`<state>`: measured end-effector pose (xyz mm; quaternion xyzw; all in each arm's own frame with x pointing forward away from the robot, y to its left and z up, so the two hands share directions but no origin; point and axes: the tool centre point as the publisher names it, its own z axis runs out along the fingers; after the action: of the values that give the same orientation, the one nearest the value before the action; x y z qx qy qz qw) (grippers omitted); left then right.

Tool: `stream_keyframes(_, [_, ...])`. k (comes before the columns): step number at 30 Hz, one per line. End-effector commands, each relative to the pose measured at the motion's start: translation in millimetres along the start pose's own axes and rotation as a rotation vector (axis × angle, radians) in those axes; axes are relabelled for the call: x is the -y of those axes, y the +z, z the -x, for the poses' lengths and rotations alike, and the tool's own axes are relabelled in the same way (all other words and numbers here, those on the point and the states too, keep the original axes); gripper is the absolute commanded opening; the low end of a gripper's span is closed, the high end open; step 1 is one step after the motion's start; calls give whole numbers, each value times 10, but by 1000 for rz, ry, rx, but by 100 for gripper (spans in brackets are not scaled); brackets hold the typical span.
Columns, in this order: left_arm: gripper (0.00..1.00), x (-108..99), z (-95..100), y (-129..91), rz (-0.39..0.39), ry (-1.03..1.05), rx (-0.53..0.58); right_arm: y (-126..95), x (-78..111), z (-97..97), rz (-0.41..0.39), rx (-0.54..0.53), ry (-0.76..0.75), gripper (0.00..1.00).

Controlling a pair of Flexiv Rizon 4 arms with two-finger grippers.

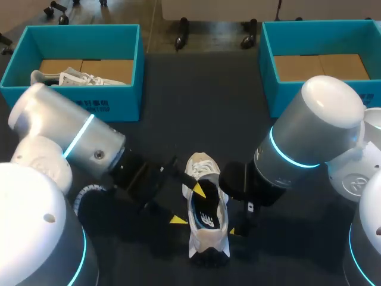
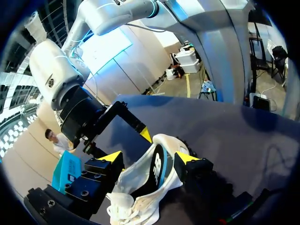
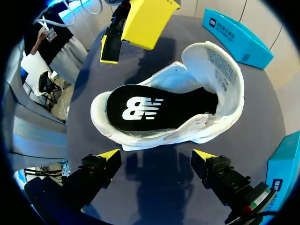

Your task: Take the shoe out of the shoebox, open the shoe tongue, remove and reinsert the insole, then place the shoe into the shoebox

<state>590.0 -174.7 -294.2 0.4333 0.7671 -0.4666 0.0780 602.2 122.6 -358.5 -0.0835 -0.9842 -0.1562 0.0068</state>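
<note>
Shoe (image 3: pixel 164 133) is out of any box, sole down on the table (image 1: pixel 178 119), between the two grippers. Tongue (image 3: pixel 220 65) is folded back toward the toe, so the throat gapes. Insole (image 3: pixel 140 108) lies flat inside, logo up, no edge lifted that I can see. Right gripper (image 3: pixel 154 157): fingers spread wide, nothing between them. The shoe lies just ahead of its tips, broadside on and clear of both. My reading is that it is stationed there as a stop, or ready to take the side wall, so the shoe cannot slide while the other arm works. Left gripper (image 2: pixel 149 158): fingers also apart, hanging over the shoe from the opposite side. In its own wrist view the open throat and collar sit between the tips, one tip over the opening and the other outside the wall. No contact is evident, and the right wrist view shows a gap between the nearer finger and the rim. That straddle would suit pinching the wall or going in after the insole. Whether the insole step is ahead or done cannot be judged here. Left box (image 1: pixel 119 101), well beyond the left fingers, holds a second shoe (image 1: pixel 77 77). Right box (image 1: pixel 268 71), well beyond the right fingers, shows only its cardboard floor, so it is the likelier home for this shoe.
</note>
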Motion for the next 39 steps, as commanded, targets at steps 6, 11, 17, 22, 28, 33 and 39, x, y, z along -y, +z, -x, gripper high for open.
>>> stream_keyframes(6, [66,31,46,-99,34,-3,-175,-86,72,24,0,-2,-11,100])
stream_keyframes(11, [68,67,62,-114,65,-1,-248,-242,214,110,3,-9,-31,100])
stream_keyframes(17, [71,106,108,-131,93,-5,-295,-410,422,222,6,-22,-37,100])
stream_keyframes(22, [71,87,114,-111,107,-16,-345,-543,592,312,24,-20,-54,100])
stream_keyframes(28, [62,95,176,-113,131,-19,-404,-662,844,426,66,7,-30,100])
stream_keyframes(33, [56,87,264,-149,140,-1,-476,-662,844,426,66,7,-30,100])
stream_keyframes(39, [48,59,419,-229,136,34,-590,-662,844,426,66,7,-30,100])
